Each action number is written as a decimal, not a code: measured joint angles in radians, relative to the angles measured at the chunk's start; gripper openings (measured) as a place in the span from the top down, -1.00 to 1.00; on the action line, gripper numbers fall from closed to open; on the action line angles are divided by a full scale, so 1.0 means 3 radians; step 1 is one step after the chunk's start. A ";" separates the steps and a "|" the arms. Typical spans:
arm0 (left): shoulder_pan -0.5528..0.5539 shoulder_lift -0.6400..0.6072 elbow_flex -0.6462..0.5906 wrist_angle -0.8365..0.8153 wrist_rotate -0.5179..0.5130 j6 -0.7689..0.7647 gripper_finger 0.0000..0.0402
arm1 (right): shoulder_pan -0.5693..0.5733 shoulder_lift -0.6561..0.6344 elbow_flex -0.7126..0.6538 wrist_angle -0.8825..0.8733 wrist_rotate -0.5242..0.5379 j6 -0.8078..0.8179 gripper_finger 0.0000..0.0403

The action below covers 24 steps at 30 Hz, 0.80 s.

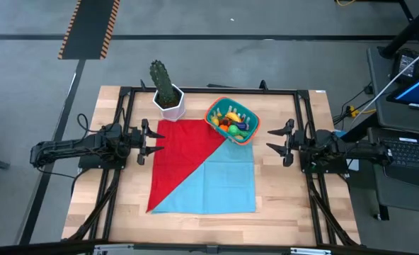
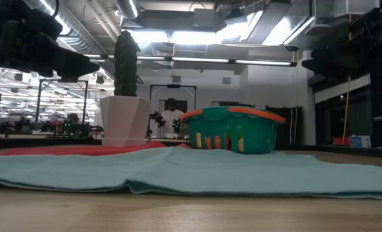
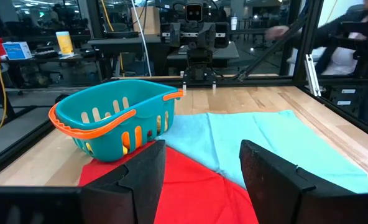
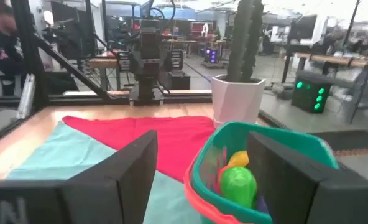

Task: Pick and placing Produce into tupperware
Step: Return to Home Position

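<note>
Across the wooden table (image 1: 287, 209), the Produce (image 1: 233, 121) is being shown heaped inside the tupperware (image 2: 262, 136) at the far edge of the cloth (image 1: 209, 184), none loose, while left gripper (image 1: 155, 139) and right gripper (image 1: 272, 139) are being held spread and empty at the sides, so packing is being judged complete.

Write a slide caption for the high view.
Toy produce sits in the teal basket beside the potted cactus; left tool and right tool wait open.
</note>
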 joint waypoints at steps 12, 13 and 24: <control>0.0000 0.0000 0.0000 0.0001 0.0000 0.0000 0.01 | 0.0000 0.0000 -0.0001 0.0001 0.0001 0.0074 -0.23; 0.0000 0.0000 0.0000 0.0001 0.0000 0.0000 0.01 | 0.0000 0.0000 -0.0001 0.0001 0.0002 0.0076 -0.23; 0.0001 0.0000 0.0000 0.0000 0.0000 0.0000 0.01 | 0.0000 0.0000 -0.0003 0.0002 0.0005 0.0075 -0.23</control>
